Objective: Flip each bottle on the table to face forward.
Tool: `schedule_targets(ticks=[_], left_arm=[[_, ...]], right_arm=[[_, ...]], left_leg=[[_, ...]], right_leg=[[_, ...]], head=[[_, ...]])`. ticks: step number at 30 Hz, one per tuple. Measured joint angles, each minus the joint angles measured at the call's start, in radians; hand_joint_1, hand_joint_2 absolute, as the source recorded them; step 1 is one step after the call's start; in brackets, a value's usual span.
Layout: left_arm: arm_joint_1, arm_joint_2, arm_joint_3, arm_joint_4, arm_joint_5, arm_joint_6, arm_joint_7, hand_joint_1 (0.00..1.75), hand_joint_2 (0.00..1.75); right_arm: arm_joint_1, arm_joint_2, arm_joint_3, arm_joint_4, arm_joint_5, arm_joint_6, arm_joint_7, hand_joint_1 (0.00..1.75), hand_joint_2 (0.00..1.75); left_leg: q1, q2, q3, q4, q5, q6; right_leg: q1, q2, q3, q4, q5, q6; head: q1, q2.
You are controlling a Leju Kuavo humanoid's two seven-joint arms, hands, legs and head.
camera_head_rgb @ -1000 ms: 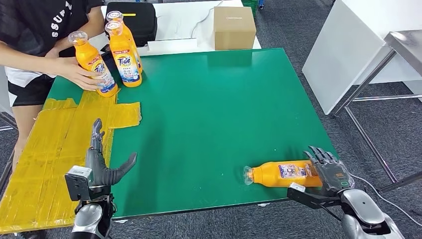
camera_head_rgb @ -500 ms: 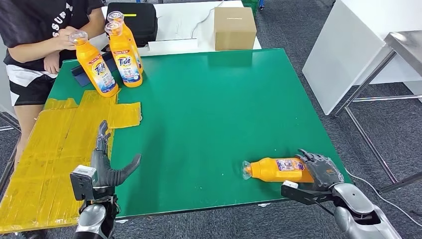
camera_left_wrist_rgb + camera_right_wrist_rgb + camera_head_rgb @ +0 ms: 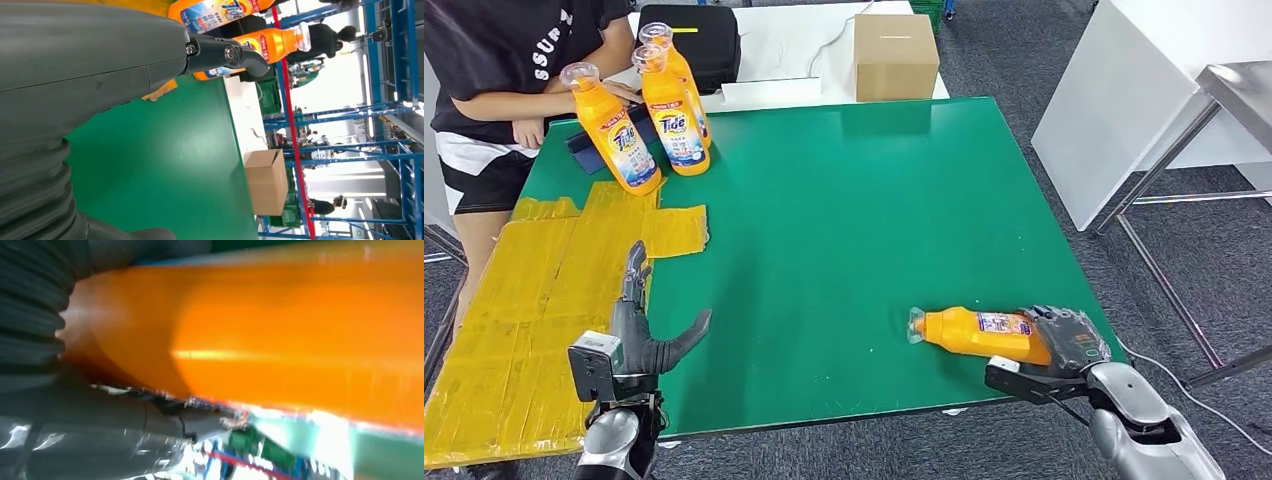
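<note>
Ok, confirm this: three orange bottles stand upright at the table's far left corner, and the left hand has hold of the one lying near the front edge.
Wrong hand. In the head view the right hand holds the lying bottle by its base; the left hand is open over the table, holding nothing. The three upright bottles do stand at the far left corner.

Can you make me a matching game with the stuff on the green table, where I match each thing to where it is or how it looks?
Things:
1. lying bottle
2. cardboard box
3. yellow sheet
4. left hand

Places or states:
A. spread flat over the table's left part
B. on the white table behind the green table
C. on its side, base in the right hand
D. open, fingers apart, holding nothing

Pairs: 1-C, 2-B, 3-A, 4-D
</note>
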State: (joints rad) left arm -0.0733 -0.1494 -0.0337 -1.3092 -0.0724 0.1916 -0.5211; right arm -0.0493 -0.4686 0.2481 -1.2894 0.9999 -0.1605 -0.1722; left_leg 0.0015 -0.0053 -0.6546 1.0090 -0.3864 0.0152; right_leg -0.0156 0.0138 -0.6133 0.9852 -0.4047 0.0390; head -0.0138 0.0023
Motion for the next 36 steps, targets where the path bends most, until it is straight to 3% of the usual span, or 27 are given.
schedule_targets(ticks=[4, 10, 21, 28, 36], left_arm=[[0.000, 0.004, -0.021, -0.011, 0.069, -0.107, 0.062, 0.00, 1.75], [0.000, 0.031, -0.102, -0.012, 0.111, -0.252, 0.142, 0.00, 1.75], [-0.023, 0.069, -0.209, -0.012, 0.160, -0.372, 0.217, 0.00, 1.75], [-0.076, 0.080, -0.302, -0.004, 0.225, -0.411, 0.246, 0.00, 1.75], [-0.128, 0.081, -0.349, 0.003, 0.324, -0.428, 0.275, 0.00, 1.75]], right_arm=[[-0.010, 0.118, -0.042, -0.004, -0.152, -0.185, -0.098, 1.75, 1.75], [-0.059, 0.271, -0.109, -0.005, -0.366, -0.206, -0.173, 1.75, 1.75], [-0.085, 0.393, -0.168, -0.005, -0.540, -0.177, -0.236, 1.75, 1.75], [-0.119, 0.467, -0.171, 0.008, -0.664, -0.087, -0.280, 1.75, 1.75], [-0.151, 0.535, -0.124, 0.062, -0.725, -0.008, -0.308, 1.75, 1.75]], left_leg=[[0.001, 0.001, 0.000, 0.000, 0.000, 0.000], [0.002, 0.000, 0.000, 0.000, 0.001, -0.001], [0.001, 0.000, -0.001, 0.000, 0.001, 0.000], [0.002, 0.000, -0.001, 0.000, 0.001, 0.000], [0.002, 0.000, -0.001, 0.000, 0.001, 0.000]], right_leg=[[0.002, 0.001, 0.000, 0.000, 0.000, 0.000], [0.002, 0.001, 0.000, 0.000, 0.000, -0.001], [0.001, 0.001, 0.000, 0.000, 0.000, 0.000], [0.002, 0.001, 0.000, 0.001, 0.000, 0.000], [0.002, 0.001, -0.001, 0.001, 0.000, 0.000]], head=[[-0.001, 0.000], [0.000, 0.000], [0.000, 0.000], [0.000, 0.000], [0.000, 0.000]])
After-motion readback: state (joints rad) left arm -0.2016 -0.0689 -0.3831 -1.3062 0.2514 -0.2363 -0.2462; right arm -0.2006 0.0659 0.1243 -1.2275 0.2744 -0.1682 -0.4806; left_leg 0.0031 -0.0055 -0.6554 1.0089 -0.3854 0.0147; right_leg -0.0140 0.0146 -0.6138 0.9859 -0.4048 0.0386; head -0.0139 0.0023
